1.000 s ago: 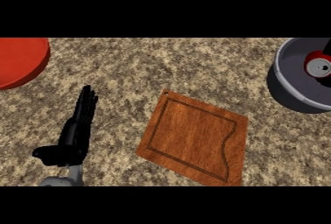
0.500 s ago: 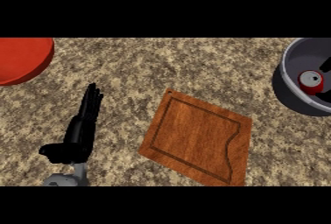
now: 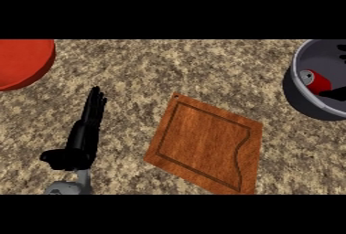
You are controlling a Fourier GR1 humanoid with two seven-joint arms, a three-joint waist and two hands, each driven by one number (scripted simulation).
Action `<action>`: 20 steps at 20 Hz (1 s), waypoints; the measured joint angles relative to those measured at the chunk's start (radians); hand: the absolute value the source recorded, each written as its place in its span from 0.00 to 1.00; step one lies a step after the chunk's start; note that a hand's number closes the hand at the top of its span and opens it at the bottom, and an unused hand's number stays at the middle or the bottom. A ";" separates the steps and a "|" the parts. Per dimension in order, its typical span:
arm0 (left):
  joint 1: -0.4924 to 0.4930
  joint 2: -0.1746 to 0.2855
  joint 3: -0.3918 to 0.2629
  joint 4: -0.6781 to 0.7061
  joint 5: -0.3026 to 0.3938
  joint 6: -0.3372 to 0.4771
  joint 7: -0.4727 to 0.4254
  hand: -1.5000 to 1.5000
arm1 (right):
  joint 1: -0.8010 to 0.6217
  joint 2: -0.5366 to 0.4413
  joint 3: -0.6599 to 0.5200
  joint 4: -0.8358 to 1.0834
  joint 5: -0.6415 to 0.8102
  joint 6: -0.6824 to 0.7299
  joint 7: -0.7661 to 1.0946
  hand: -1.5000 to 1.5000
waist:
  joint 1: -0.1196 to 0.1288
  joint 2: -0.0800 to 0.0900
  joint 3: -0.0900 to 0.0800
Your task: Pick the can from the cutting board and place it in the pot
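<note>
Speckled stone tabletop (image 3: 202, 68): brown and beige, fills the head view and carries everything below.
Wooden cutting board (image 3: 206, 146): reddish brown with a groove inside its edge. It lies flat and turned cornerwise, right of centre. Nothing is on it.
Grey pot (image 3: 302, 101): at the upper right, cut off by the view's edge and well apart from the board.
Red dish (image 3: 24, 61): round, at the upper left corner, partly out of view and far from the pot.
Left hand (image 3: 84, 132): black, on a grey forearm that comes in from the lower left. It is open with straight fingers held together, pointing up the view. It holds nothing and rests left of the board, apart from it.
Can (image 3: 316, 81): red with a pale end, lying tilted inside the pot, off the board.
Right hand (image 3: 334, 94): only a dark shape at the right edge, over the pot's inside and just beside the can. Cannot tell whether it is open or closed.
Obstructions: the view's edge hides the pot's right part.
</note>
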 measured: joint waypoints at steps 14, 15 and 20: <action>0.035 -0.001 -0.011 -0.023 -0.003 -0.016 -0.016 0.50 | 0.028 -0.142 -0.306 0.080 -0.306 0.161 -0.105 0.00 | 0.012 0.007 0.001; 0.035 -0.001 -0.010 -0.024 -0.004 -0.015 -0.017 0.50 | 0.040 -0.156 -0.315 0.082 -0.315 0.173 -0.116 0.00 | 0.012 0.008 0.001; 0.016 0.003 0.006 -0.012 0.004 -0.021 -0.015 0.50 | 0.091 -0.184 -0.355 0.088 -0.354 0.215 -0.181 0.00 | 0.011 0.011 0.003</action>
